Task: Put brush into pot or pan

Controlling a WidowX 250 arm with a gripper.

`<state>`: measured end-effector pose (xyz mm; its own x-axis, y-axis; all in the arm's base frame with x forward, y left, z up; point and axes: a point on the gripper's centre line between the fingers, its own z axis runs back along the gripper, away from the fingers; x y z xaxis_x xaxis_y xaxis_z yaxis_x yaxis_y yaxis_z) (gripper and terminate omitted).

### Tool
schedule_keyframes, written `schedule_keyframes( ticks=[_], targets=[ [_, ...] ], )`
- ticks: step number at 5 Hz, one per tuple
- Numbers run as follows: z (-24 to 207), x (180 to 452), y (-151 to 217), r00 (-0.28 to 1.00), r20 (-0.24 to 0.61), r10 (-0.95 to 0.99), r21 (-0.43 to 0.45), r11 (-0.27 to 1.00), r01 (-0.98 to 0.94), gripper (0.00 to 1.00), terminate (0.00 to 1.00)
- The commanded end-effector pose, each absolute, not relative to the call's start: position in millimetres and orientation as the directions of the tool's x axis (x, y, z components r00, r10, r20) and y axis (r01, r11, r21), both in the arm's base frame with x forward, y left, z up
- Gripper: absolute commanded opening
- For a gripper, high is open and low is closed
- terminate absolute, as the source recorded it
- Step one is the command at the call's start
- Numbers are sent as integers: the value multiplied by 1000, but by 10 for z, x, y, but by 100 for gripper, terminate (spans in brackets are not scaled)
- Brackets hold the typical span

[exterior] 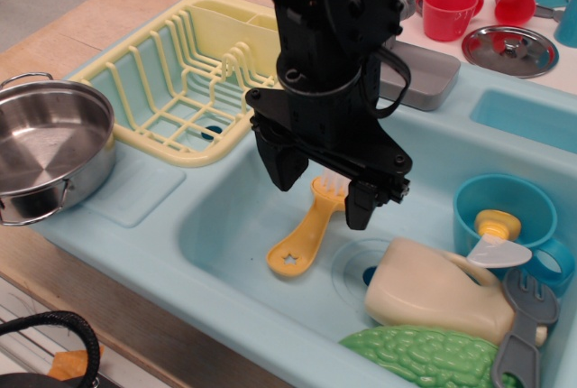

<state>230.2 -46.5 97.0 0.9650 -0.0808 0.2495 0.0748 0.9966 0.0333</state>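
Note:
The yellow-orange brush [302, 236] lies on the floor of the light-blue sink [225, 217], star-holed handle end toward the front left, white bristles under my gripper. My black gripper [320, 197] hangs open straight over the brush head, one finger [281, 164] to its left and one finger [361, 203] to its right; the tips are near the head, and contact cannot be told. The shiny steel pot [45, 149] with loop handles stands empty at the left edge, on the counter beside the sink.
A yellow dish rack [176, 81] sits between pot and sink. In the sink's right part lie a cream jug [433, 293], a green vegetable [424, 356], a blue cup [505, 212] and a grey spatula [523, 325]. Red cups [448, 11] and a steel lid [510, 50] stand behind.

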Motion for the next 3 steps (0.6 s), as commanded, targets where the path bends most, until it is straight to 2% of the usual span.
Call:
schedule_keyframes(
  ticks=[1,3],
  targets=[
    [921,2380,-482,957,275,-89,28,996,85,100,0],
    [746,2400,-463,950,301,-80,-6,996,86,100,0]
  ],
)
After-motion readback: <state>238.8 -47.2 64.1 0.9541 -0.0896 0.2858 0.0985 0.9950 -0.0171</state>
